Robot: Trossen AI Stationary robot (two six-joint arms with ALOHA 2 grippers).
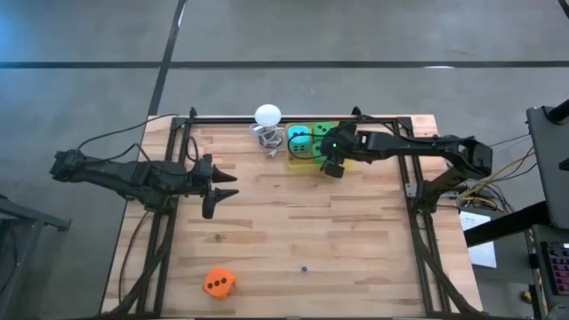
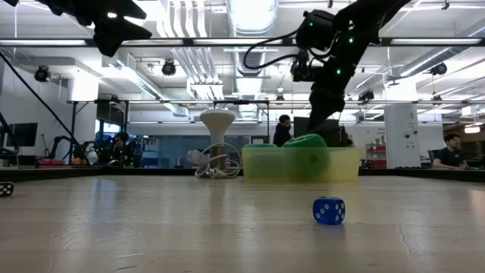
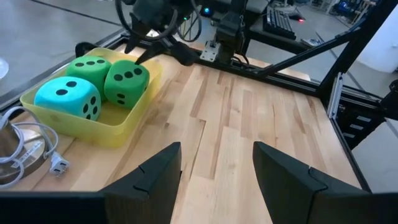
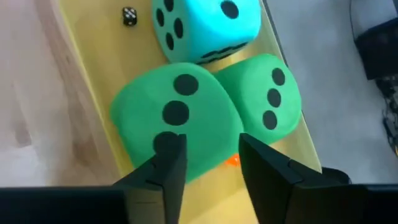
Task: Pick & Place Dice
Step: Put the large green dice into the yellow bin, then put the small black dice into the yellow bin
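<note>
Right gripper (image 1: 332, 166) closing above tray (image 1: 297, 163) edge — orange die (image 1: 219, 282) well apart

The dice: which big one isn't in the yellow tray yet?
The orange-red die, alone on the bare wood near the table's front edge; the teal and two green ones sit in the tray.

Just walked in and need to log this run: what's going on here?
The right gripper is closing over the yellow tray at the table's far edge, right above two green dice and a teal die lying in it. It holds nothing. The orange die sits alone near the front edge, not yet moved. The left gripper waits open over the table's left side.
</note>
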